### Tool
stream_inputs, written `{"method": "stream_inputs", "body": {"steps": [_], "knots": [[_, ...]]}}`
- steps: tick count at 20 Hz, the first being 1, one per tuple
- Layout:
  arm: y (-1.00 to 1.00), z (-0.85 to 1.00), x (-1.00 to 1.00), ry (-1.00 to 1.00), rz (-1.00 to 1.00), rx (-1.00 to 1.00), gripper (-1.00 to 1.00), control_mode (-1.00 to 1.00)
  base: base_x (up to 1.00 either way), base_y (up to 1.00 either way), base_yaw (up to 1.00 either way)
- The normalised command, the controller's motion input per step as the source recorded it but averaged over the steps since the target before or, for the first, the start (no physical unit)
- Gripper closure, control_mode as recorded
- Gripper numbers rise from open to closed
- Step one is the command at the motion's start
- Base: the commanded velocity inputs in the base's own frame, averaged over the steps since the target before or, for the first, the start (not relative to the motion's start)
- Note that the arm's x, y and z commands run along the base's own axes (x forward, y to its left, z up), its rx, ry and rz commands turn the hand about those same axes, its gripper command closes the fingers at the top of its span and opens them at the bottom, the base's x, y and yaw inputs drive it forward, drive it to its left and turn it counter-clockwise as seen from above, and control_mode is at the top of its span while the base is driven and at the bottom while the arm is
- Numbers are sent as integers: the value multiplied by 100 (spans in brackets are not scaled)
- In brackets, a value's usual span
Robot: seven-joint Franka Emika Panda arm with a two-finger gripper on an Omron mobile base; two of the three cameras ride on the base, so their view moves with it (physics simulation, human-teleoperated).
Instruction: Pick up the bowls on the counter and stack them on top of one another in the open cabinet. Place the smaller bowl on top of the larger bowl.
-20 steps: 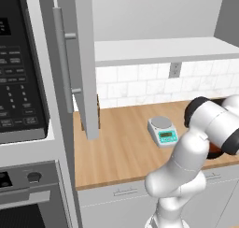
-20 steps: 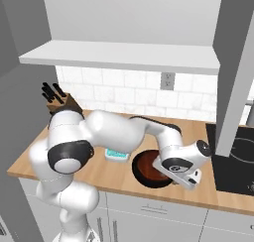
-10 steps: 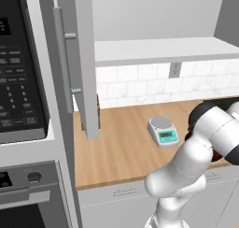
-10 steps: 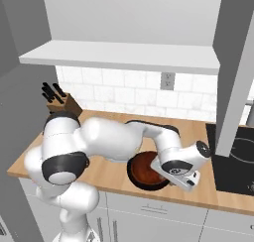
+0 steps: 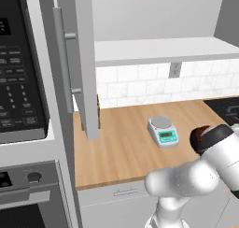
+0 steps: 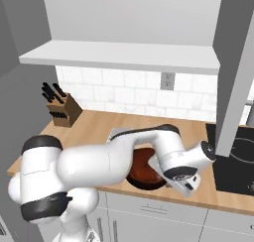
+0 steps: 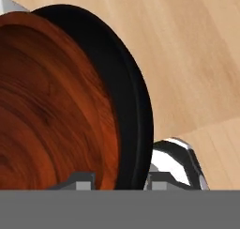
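Light wood counter (image 5: pixel 126 143) is seen from the left base view beneath the cabinet (image 5: pixel 154 52), its door (image 5: pixel 86 59) swung open; a small scale (image 5: pixel 163 131) stands near the arm, and a sliver of the bowl (image 5: pixel 200 134) is glimpsed behind the wrist.

From the right base view, the bowl (image 6: pixel 144 169) is found at the counter's front edge, with the gripper (image 6: pixel 173 179) lowered onto its near rim.

From the hand view, the rim is seen standing between the fingertips (image 7: pixel 171 169), one inside and one outside. The jaws are narrowed around it; a firm grip is judged likely, not certain.
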Motion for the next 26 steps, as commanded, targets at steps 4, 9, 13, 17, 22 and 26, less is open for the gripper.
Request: {"method": "stream_inputs", "body": {"steps": [4,9,13,17,22,26], "knots": [[66,35,-28,0,-28,0,100,-100,0,0,0],[61,28,-31,0,-32,-8,100,-100,0,0,0],[61,26,-28,0,-41,-12,100,-100,0,0,0],[60,41,-24,0,-41,-7,100,-100,0,0,0],[45,66,-21,0,-35,0,100,-100,0,0,0],[21,99,-19,0,-19,0,100,-100,0,0,0]]}}
